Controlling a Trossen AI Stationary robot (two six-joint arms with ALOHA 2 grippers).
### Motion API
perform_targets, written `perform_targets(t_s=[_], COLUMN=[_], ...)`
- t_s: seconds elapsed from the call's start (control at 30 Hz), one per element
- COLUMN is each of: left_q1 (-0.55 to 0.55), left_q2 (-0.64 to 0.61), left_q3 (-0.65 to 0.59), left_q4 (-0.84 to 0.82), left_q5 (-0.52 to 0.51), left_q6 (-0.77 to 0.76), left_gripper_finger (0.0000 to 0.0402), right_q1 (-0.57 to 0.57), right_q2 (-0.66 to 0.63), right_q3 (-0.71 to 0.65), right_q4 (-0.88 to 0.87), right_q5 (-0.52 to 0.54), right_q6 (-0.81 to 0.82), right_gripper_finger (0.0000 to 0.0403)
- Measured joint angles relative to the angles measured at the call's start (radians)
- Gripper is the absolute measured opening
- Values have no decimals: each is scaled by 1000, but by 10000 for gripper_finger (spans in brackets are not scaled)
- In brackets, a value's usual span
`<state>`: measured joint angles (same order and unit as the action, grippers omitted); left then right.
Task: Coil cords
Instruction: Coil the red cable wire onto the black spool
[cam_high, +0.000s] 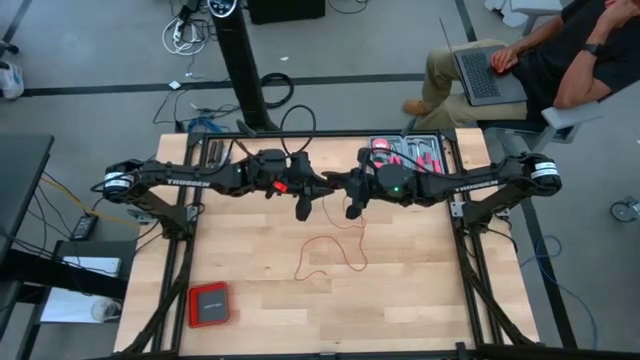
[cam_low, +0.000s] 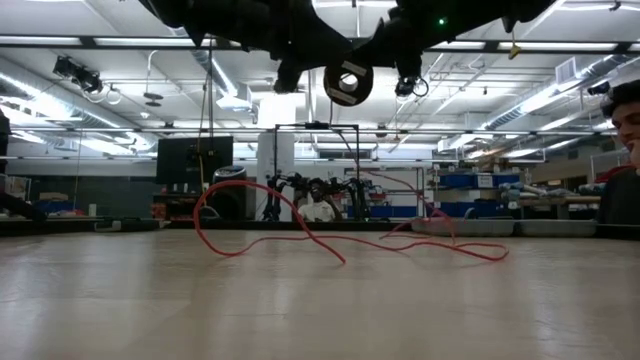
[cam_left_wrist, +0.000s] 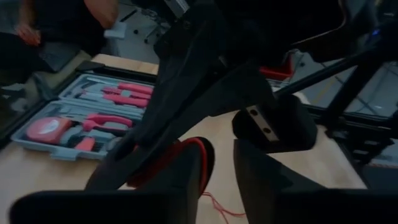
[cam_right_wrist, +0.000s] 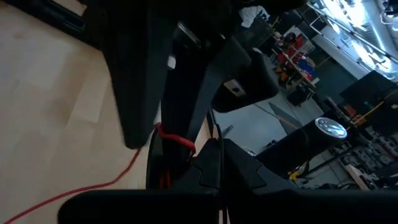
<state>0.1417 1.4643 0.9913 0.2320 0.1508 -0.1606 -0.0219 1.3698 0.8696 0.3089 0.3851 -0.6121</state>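
Lying loose on pale wood table (cam_high: 400, 300), red cord (cam_high: 335, 250), right pincer (cam_high: 353, 210) together, left pincer's (cam_high: 303, 208) gap unclear.

Wooden table (cam_high: 250, 290) with three things on it
A red cord (cam_high: 335, 250) sprawls loose near the middle, a flat red box (cam_high: 209, 303) lies at one corner, a grey tool tray (cam_high: 405, 152) at the far edge.

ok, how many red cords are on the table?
1. The red cord lies in loose loops mid-table, its upper end rising to the two grippers above. More could be hidden behind the arms.
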Motion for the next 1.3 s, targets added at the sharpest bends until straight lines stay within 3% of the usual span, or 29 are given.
perform_targets(t_s=[0.27,0.5,0.87,1.3], left_q1=[-16,-52,-49,-120], left_q2=[-1,3,1,-26], left_q3=[2,5,54,52], left_q4=[6,-15,-71,-169], left_q5=[10,2,-142,-130], left_q6=[-31,-13,94,69], left_gripper_finger=[117,117,117,117], right_q1=[-3,1,33,61], right_q2=[-2,-4,-18,-99], right_q3=[0,2,2,0], right_q4=[26,105,112,87], right_q5=[10,171,118,219], right_q6=[-17,-85,-84,-105], right_gripper_finger=[0,0,0,0])
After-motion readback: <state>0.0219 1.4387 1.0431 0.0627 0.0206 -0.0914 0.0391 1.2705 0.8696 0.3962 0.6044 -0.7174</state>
